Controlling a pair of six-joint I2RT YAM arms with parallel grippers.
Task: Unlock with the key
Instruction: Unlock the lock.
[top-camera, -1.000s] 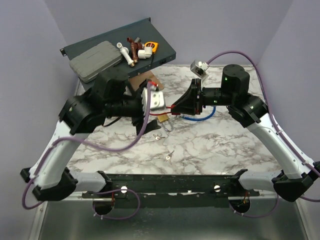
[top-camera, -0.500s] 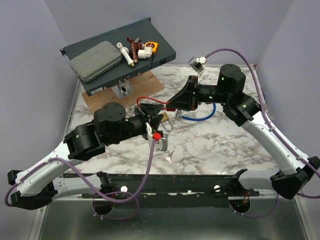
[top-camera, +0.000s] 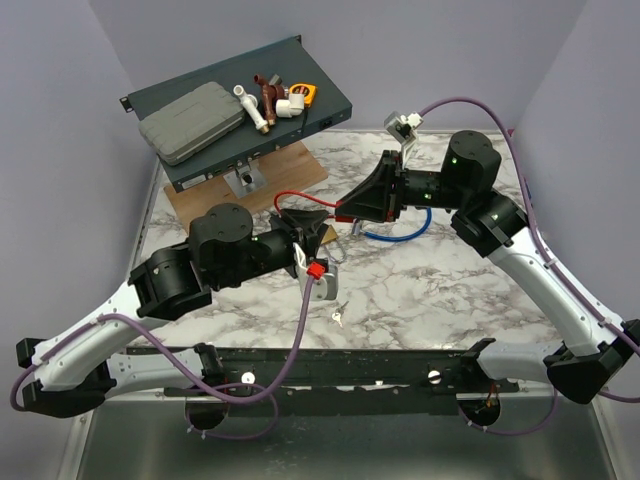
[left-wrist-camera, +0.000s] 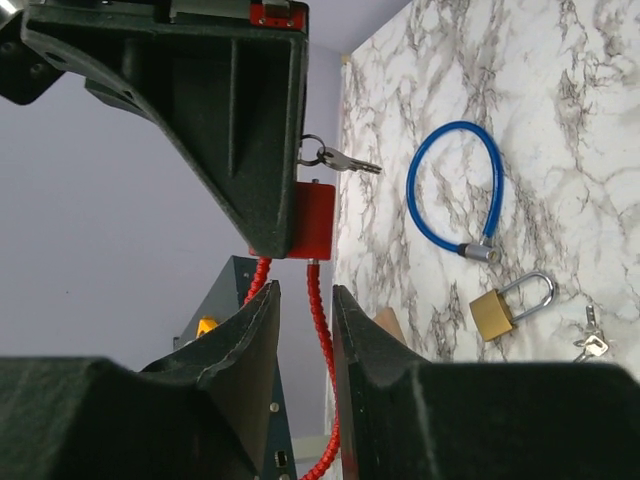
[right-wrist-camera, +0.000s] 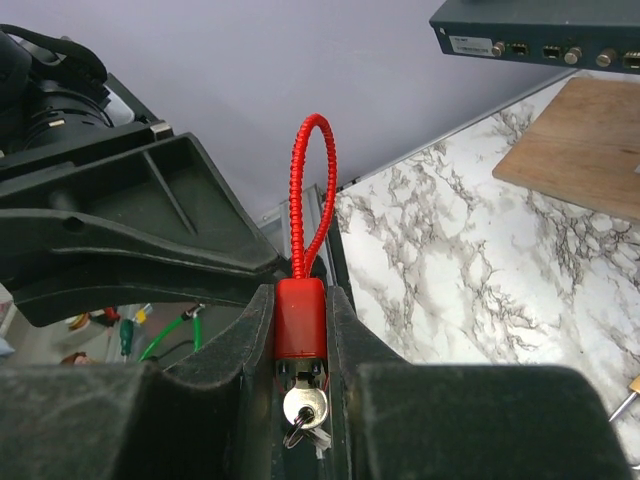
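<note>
The right gripper (right-wrist-camera: 299, 292) is pressed onto the red lock (right-wrist-camera: 299, 325) and pinches its body between both fingers, above the table (top-camera: 450, 290) a little toward 12 o'clock from its middle. The key (right-wrist-camera: 303, 408) sits in the end of the lock that faces the right wrist camera, with a ring and a second small key hanging from it. In the left wrist view this bunch sticks out at 3 o'clock from the right gripper. The red cable (left-wrist-camera: 321, 340) leaves the other end of the lock as a loop.

The left gripper (left-wrist-camera: 305, 296) comes in from 8 o'clock of the right one. Its fingers (left-wrist-camera: 240, 350) are drawn close but not pressed together. The cable runs through the slit, near one finger and clear of the other, not pinched.

On the table lie a blue cable loop (left-wrist-camera: 411, 190), a padlock (left-wrist-camera: 492, 315) at 9 o'clock from it, and loose keys (top-camera: 338, 316) at 6 o'clock of the left gripper. A dark rack (top-camera: 330, 100) stands at 11 o'clock
</note>
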